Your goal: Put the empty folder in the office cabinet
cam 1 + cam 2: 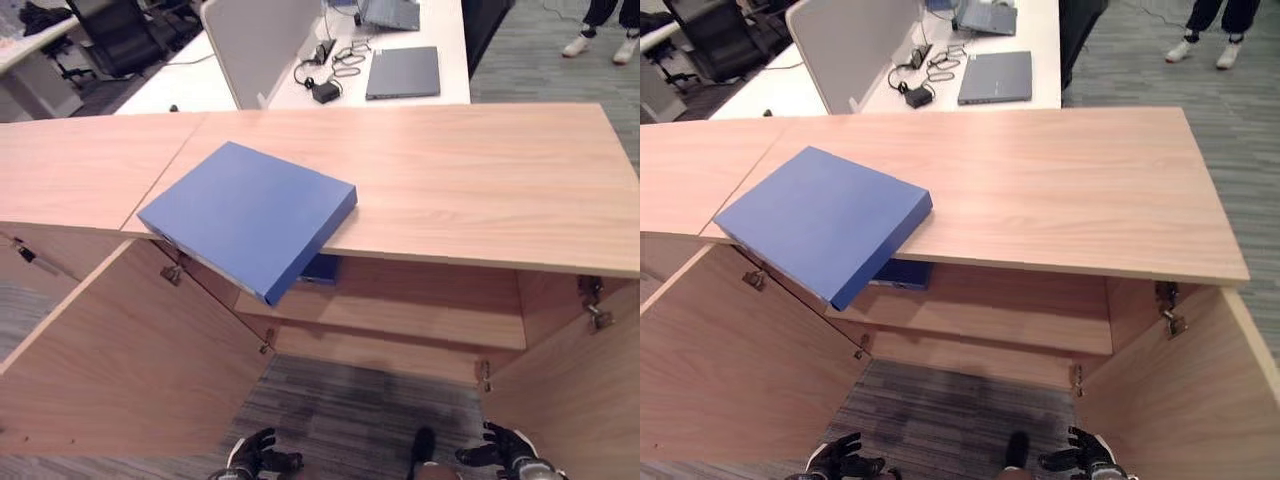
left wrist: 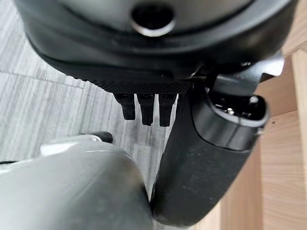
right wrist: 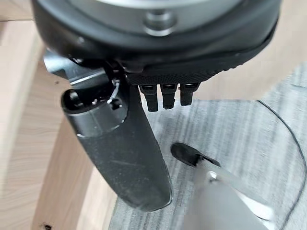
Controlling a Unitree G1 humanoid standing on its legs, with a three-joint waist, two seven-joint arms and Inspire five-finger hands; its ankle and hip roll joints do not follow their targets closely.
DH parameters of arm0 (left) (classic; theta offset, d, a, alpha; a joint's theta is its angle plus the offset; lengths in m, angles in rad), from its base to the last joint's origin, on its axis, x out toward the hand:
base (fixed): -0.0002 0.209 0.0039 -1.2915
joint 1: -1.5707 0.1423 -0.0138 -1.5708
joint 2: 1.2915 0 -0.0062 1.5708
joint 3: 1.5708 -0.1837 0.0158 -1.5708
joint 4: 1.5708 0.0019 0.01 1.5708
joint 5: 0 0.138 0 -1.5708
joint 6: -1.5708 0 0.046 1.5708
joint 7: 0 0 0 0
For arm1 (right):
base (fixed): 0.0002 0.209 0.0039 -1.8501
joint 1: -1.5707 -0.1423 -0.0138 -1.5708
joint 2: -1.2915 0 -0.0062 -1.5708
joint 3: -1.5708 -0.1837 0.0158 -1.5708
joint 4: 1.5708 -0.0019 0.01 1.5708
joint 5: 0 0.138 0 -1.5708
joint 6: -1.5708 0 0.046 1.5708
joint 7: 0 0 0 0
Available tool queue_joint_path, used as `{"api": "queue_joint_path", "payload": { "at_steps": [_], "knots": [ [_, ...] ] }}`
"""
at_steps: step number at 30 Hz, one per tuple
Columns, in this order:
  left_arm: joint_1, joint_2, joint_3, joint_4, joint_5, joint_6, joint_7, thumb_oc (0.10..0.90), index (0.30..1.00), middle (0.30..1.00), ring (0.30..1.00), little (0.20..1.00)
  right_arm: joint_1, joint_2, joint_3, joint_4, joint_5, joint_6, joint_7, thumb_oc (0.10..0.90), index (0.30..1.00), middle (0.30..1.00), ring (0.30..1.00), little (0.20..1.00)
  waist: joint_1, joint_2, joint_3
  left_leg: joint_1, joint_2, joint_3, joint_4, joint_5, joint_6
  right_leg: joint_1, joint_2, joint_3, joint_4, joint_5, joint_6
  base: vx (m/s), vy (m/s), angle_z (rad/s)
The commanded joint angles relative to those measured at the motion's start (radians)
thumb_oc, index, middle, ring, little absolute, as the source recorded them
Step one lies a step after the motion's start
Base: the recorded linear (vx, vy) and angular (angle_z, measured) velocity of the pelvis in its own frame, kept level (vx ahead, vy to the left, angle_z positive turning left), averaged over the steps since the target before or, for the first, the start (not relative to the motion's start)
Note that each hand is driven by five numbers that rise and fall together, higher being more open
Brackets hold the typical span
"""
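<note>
The left robot hand [image 1: 262,455] is at the bottom edge of the frame, left of centre, low above the grey carpet [image 1: 350,410]. Its fingers are spread and relaxed, and it grasps nothing. The right robot hand [image 1: 503,448] is at the bottom right, just beside the open right door [image 1: 590,400]. It is also released, with loose fingers, and holds nothing. In both wrist views the fingers [image 2: 146,108] point straight away from the palm, and the thumb [image 3: 120,148] stands out beside them.

The folder [image 1: 245,215] is blue and lies flat in the centre left of the frame, on the cabinet top [image 1: 470,170]. One corner of it hangs over the front edge, above the open cabinet. Both hands are well apart from it. Under the top, a shelf [image 1: 400,315] carries another blue thing [image 1: 320,268], partly hidden behind the folder. The left door [image 1: 120,350] stands open in the lower left.
</note>
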Motion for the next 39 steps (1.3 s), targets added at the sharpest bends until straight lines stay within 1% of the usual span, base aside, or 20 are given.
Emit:
{"api": "queue_joint_path", "payload": {
  "at_steps": [1, 2, 3, 4, 5, 7, 8, 13, 15, 22, 30, 31, 33, 34, 36, 37, 38, 39],
  "knots": [
    [-0.04, 0.06, -0.029, -0.026, -0.021, -0.015, 0.017, 0.8, 0.9, 0.9, 0.9, 0.9, -0.055, -0.031, 0.001, 0.001, 0.026, -0.028, -0.017, 0.8, 0.9, 0.9, 0.9, 0.9, 0.027, -0.024, 0.026, -0.04, -0.021, 0.046, -0.006, -0.102, 0.076, 0.056, -0.067, -0.001, 0.029, -0.135, 0.084, 0.19, 0.053, 0.11],
    [-0.039, 0.06, -0.035, -0.024, -0.018, -0.016, 0.017, 0.8, 0.9, 0.9, 0.9, 0.9, -0.056, -0.037, 0.0, -0.003, 0.029, -0.03, -0.02, 0.8, 0.9, 0.9, 0.9, 0.9, 0.037, -0.018, 0.023, -0.056, -0.026, 0.058, -0.082, -0.107, 0.083, 0.062, -0.065, -0.001, 0.026, -0.134, 0.092, 0.24, 0.089, 0.11],
    [-0.031, 0.061, -0.037, 0.011, 0.023, 0.004, 0.021, 0.8, 0.9, 0.9, 0.9, 0.9, -0.054, -0.044, -0.001, 0.011, 0.016, -0.027, -0.018, 0.8, 0.9, 0.9, 0.9, 0.9, 0.047, -0.009, 0.018, -0.06, -0.016, 0.078, -0.156, -0.099, 0.086, 0.068, -0.064, -0.001, 0.023, -0.137, 0.1, 0.16, 0.092, 0.13],
    [-0.025, 0.067, -0.043, 0.009, 0.021, -0.004, 0.018, 0.8, 0.9, 0.9, 0.9, 0.9, -0.066, -0.04, 0.006, 0.016, 0.012, -0.02, -0.015, 0.8, 0.9, 0.9, 0.9, 0.9, 0.053, -0.01, 0.014, -0.05, -0.024, 0.068, -0.175, -0.098, 0.08, 0.066, -0.061, 0.015, 0.027, -0.145, 0.103, 0.11, 0.063, 0.15],
    [-0.029, 0.066, -0.046, 0.002, 0.017, -0.009, 0.015, 0.8, 0.9, 0.9, 0.9, 0.9, -0.063, -0.031, 0.009, 0.01, 0.014, -0.027, -0.016, 0.8, 0.9, 0.9, 0.9, 0.9, 0.052, -0.012, 0.011, -0.039, -0.025, 0.058, -0.194, -0.099, 0.081, 0.074, -0.06, 0.028, 0.027, -0.145, 0.103, 0.09, 0.043, -0.02],
    [-0.029, 0.063, -0.045, 0.0, 0.016, -0.01, 0.012, 0.8, 0.9, 0.9, 0.9, 0.9, -0.061, -0.021, 0.01, 0.005, 0.014, -0.03, -0.018, 0.8, 0.9, 0.9, 0.9, 0.9, 0.051, -0.011, 0.005, -0.027, -0.031, 0.051, -0.201, -0.107, 0.084, 0.08, -0.057, 0.038, 0.024, -0.145, 0.104, 0.09, 0.038, -0.22],
    [-0.017, 0.063, -0.047, 0.008, 0.029, -0.01, 0.005, 0.8, 0.9, 0.9, 0.9, 0.9, -0.05, -0.003, 0.009, 0.006, 0.013, -0.031, -0.017, 0.8, 0.9, 0.9, 0.9, 0.9, 0.048, -0.015, -0.014, 0.007, -0.041, 0.054, -0.227, -0.12, 0.09, 0.095, -0.06, 0.044, 0.02, -0.141, 0.108, 0.13, 0.06, -0.31],
    [-0.005, 0.083, -0.029, 0.012, 0.04, -0.006, 0.005, 0.8, 0.9, 0.9, 0.9, 0.9, -0.031, 0.04, 0.03, -0.001, -0.004, -0.024, -0.006, 0.8, 0.9, 0.9, 0.9, 0.9, 0.05, -0.026, -0.033, 0.093, -0.052, 0.102, -0.315, -0.12, 0.107, 0.1, -0.067, 0.065, 0.027, -0.128, 0.119, 0.1, 0.07, -0.26],
    [-0.005, 0.087, -0.025, 0.011, 0.044, -0.007, 0.009, 0.8, 0.9, 0.9, 0.9, 0.9, -0.026, 0.052, 0.044, 0.004, -0.023, -0.021, -0.001, 0.8, 0.9, 0.9, 0.9, 0.9, 0.054, -0.032, -0.037, 0.108, -0.056, 0.113, -0.325, -0.123, 0.112, 0.1, -0.07, 0.063, 0.028, -0.123, 0.124, 0.04, 0.054, -0.14],
    [-0.003, 0.104, -0.023, 0.012, 0.056, -0.006, 0.005, 0.8, 0.9, 0.9, 0.9, 0.9, -0.013, 0.06, 0.053, 0.002, -0.038, -0.015, 0.009, 0.8, 0.9, 0.9, 0.9, 0.9, 0.056, -0.048, -0.045, 0.131, -0.067, 0.114, -0.331, -0.139, 0.126, 0.108, -0.082, 0.07, 0.039, -0.125, 0.133, 0.03, 0.024, 0.02],
    [0.002, 0.115, -0.03, -0.031, 0.056, -0.013, 0.005, 0.8, 0.9, 0.9, 0.9, 0.9, -0.012, 0.056, 0.046, 0.011, -0.036, -0.016, 0.011, 0.8, 0.9, 0.9, 0.9, 0.9, 0.059, -0.052, -0.049, 0.145, -0.07, 0.114, -0.33, -0.146, 0.135, 0.104, -0.086, 0.078, 0.072, -0.137, 0.133, 0.01, 0.004, -0.01],
    [0.001, 0.118, -0.032, -0.055, 0.055, -0.016, 0.007, 0.8, 0.9, 0.9, 0.9, 0.9, -0.011, 0.054, 0.045, 0.012, -0.036, -0.016, 0.011, 0.8, 0.9, 0.9, 0.9, 0.9, 0.06, -0.053, -0.05, 0.145, -0.071, 0.112, -0.33, -0.147, 0.135, 0.105, -0.086, 0.076, 0.072, -0.138, 0.133, 0.0, 0.0, 0.0],
    [0.001, 0.133, -0.018, -0.158, 0.035, -0.034, 0.035, 0.8, 0.9, 0.9, 0.9, 0.9, -0.007, 0.054, 0.036, 0.014, -0.031, -0.022, 0.006, 0.8, 0.9, 0.9, 0.9, 0.9, 0.07, -0.056, -0.054, 0.144, -0.07, 0.106, -0.33, -0.147, 0.135, 0.11, -0.087, 0.068, 0.069, -0.137, 0.135, 0.0, 0.0, 0.0],
    [0.003, 0.133, -0.018, -0.16, 0.035, -0.033, 0.036, 0.8, 0.9, 0.9, 0.9, 0.9, -0.007, 0.054, 0.036, 0.014, -0.031, -0.023, 0.006, 0.8, 0.9, 0.9, 0.9, 0.9, 0.069, -0.056, -0.054, 0.144, -0.07, 0.105, -0.33, -0.147, 0.135, 0.111, -0.087, 0.068, 0.069, -0.137, 0.135, 0.0, 0.0, 0.0],
    [0.017, 0.141, 0.022, -0.285, 0.002, -0.052, 0.077, 0.8, 0.9, 0.9, 0.9, 0.9, -0.002, 0.059, 0.026, 0.013, -0.024, -0.029, -0.002, 0.8, 0.9, 0.9, 0.9, 0.9, 0.084, -0.062, -0.054, 0.141, -0.07, 0.095, -0.33, -0.145, 0.134, 0.117, -0.088, 0.056, 0.066, -0.138, 0.135, -0.01, -0.046, 0.08],
    [0.047, 0.121, 0.072, -0.415, -0.052, -0.076, 0.122, 0.8, 0.9, 0.9, 0.9, 0.9, 0.003, 0.071, 0.014, -0.001, -0.017, -0.04, -0.014, 0.8, 0.9, 0.9, 0.9, 0.9, 0.102, -0.07, -0.051, 0.133, -0.069, 0.084, -0.329, -0.143, 0.134, 0.119, -0.087, 0.05, 0.067, -0.141, 0.134, -0.02, -0.059, 0.12],
    [0.05, 0.121, 0.073, -0.42, -0.052, -0.073, 0.122, 0.8, 0.9, 0.9, 0.9, 0.9, 0.004, 0.071, 0.015, -0.002, -0.017, -0.04, -0.015, 0.8, 0.9, 0.9, 0.9, 0.9, 0.101, -0.07, -0.051, 0.134, -0.069, 0.083, -0.329, -0.143, 0.134, 0.119, -0.087, 0.049, 0.068, -0.142, 0.134, -0.03, -0.103, 0.15],
    [0.095, 0.073, 0.126, -0.555, -0.138, -0.101, 0.155, 0.8, 0.9, 0.9, 0.9, 0.9, 0.012, 0.085, 0.0, -0.022, -0.015, -0.046, -0.03, 0.8, 0.9, 0.9, 0.9, 0.9, 0.117, -0.081, -0.048, 0.127, -0.066, 0.073, -0.328, -0.141, 0.133, 0.125, -0.085, 0.04, 0.065, -0.144, 0.133, -0.02, -0.094, 0.28]
  ]
}}
